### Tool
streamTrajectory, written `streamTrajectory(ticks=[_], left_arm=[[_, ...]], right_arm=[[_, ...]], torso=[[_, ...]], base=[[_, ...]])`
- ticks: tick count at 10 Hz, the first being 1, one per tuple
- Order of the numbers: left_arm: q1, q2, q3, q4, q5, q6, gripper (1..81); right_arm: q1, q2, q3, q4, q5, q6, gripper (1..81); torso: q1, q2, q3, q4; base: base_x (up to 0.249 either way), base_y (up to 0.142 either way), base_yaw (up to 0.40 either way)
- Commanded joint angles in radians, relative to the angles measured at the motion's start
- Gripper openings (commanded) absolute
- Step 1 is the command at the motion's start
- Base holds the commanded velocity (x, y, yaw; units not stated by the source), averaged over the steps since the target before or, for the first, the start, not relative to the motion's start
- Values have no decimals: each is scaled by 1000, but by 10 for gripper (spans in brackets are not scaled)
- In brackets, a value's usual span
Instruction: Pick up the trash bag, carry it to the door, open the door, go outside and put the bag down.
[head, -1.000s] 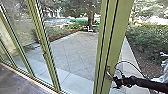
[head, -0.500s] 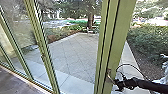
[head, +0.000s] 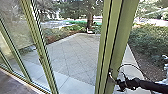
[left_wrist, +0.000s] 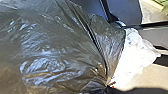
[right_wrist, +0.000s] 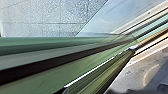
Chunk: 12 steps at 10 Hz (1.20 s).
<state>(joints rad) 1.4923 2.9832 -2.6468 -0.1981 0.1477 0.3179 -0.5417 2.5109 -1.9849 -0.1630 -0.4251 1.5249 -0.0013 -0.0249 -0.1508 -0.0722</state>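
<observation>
The head view has shifted slightly with the camera; no opening swing of the tall green door frame (head: 114, 37) can be confirmed. The black right gripper (head: 118, 85) is held at the curved metal handle (head: 112, 77); whether anything is gripped at either wrist cannot be told. The dark, shiny plastic trash bag (left_wrist: 57, 47) is seen close at the left wrist; clearance for it is needed past the frame's edge, towards open grey paving (head: 72, 57).

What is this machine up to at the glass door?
The robot has its black right gripper at the curved metal handle on a tall green door frame, apparently working on the door. A full, shiny, dark plastic trash bag is close to its left wrist camera, with crumpled white plastic beside it; the left arm probably carries the bag. The grey paved yard lies beyond the glass, and the bag has not been set down out there.
</observation>
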Motion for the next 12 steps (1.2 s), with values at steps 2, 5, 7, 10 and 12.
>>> streamTrajectory(ticks=[2,5,7,10,12], left_arm=[[-30,-6,4,-11,79,7,10],[-30,-1,4,-11,79,7,10],[-30,-2,4,-11,81,7,10],[-27,-4,4,-9,79,9,10],[-24,-4,4,-7,81,9,10]], right_arm=[[91,53,22,-44,-89,14,811],[136,-28,129,-44,-89,17,811],[163,-85,184,-44,-89,17,811],[217,-168,229,-47,-89,14,811],[263,-208,229,-67,-89,15,811]], torso=[[1,0,0,0],[3,1,-1,0],[6,3,-3,0],[9,6,-6,1],[10,7,-6,2]], base=[[116,0,0],[107,0,0],[38,0,0],[0,0,0],[0,0,0]])
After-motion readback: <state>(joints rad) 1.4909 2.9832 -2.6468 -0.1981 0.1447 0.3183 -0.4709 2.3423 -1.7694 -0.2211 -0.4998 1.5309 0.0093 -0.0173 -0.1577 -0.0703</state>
